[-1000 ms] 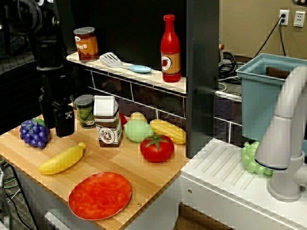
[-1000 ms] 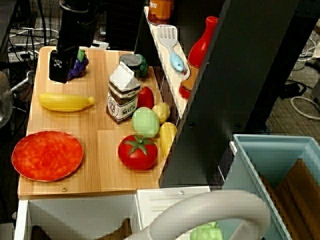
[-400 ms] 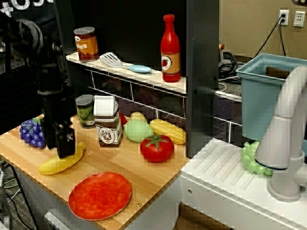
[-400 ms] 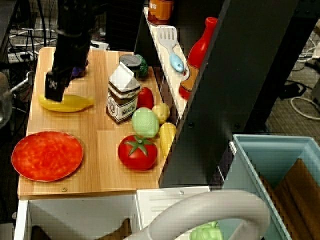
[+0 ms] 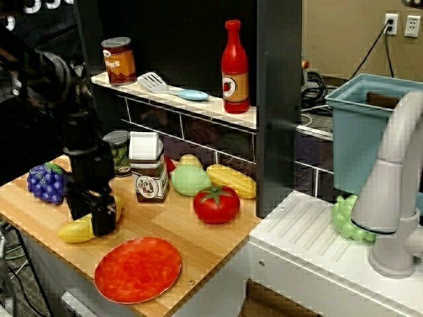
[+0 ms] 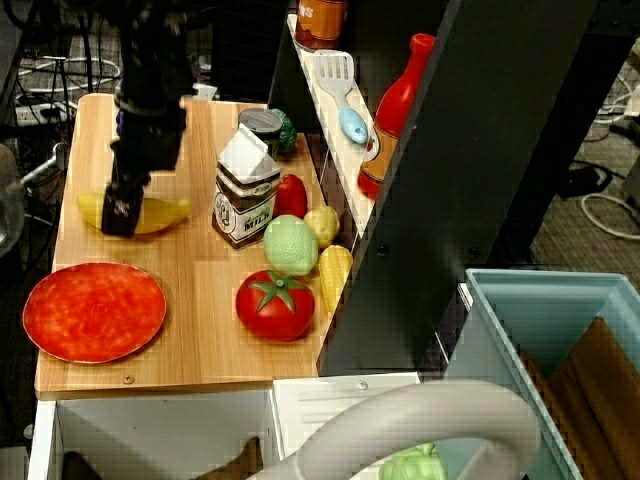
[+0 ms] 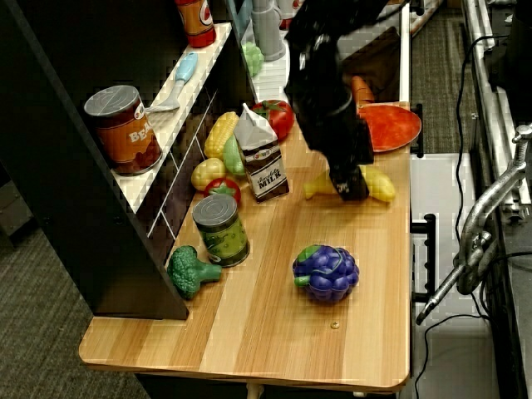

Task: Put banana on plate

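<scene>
Arm point(image 5: 69, 112) black all over, matte, built of chunky rounded segments that narrow toward a boxy, squared-off wrist block. Gripper point(image 5: 99, 214) likewise black, a slim rectangular end piece; a small patch of pale speckled marking shows on its flat face point(image 6: 123, 208) in the overhead view, too small to read. Thick dark cable loop or housing bulges at the upper part of the arm point(image 5: 46, 72) at the far left of the front view; no screws or lettering can be made out on the dark surfaces, and the side view point(image 7: 328, 100) shows only the same plain black casing.
</scene>
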`<state>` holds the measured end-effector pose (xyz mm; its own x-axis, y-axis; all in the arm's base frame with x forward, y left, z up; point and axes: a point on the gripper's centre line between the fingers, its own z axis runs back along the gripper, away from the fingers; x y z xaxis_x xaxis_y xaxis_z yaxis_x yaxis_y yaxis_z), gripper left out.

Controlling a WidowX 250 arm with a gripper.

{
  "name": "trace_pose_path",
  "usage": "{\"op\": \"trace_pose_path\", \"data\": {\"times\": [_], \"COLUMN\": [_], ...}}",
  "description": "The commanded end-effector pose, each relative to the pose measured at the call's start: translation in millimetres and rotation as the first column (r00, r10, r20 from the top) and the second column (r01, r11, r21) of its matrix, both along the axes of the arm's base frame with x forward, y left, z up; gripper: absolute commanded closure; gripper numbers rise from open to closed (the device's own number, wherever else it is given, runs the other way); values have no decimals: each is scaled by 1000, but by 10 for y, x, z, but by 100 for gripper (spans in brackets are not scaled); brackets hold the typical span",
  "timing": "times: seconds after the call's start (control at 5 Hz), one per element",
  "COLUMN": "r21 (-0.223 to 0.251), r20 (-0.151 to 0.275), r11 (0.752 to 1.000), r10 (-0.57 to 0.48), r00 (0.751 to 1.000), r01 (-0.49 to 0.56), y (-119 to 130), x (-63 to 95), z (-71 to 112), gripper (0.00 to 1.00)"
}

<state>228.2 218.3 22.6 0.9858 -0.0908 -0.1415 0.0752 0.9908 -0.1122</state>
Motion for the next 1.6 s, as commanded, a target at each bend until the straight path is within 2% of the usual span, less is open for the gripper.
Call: {"op": "trace_pose_path", "data": {"times": [0.0, 0.2, 0.4, 0.6, 0.8, 1.0, 1.2, 1.4], "r21": [75, 69, 45, 7, -45, -105, -100, -92], "r20": [43, 13, -20, -73, -115, -111, -72, -43], "r11": [996, 996, 997, 999, 999, 994, 995, 995], "r10": [34, 55, 59, 43, 14, 4, 19, -29], "r00": [999, 998, 998, 996, 993, 994, 997, 999], "r01": [-37, -56, -58, -43, -19, -16, -27, 25], "y": [131, 155, 130, 63, -31, -139, -382, -645], "x": [100, 172, 221, 238, 235, 213, 52, -212], "z": [-60, -74, 32, 294, 643, 866, 785, 706], "gripper": [0, 100, 100, 100, 100, 100, 100, 100]}}
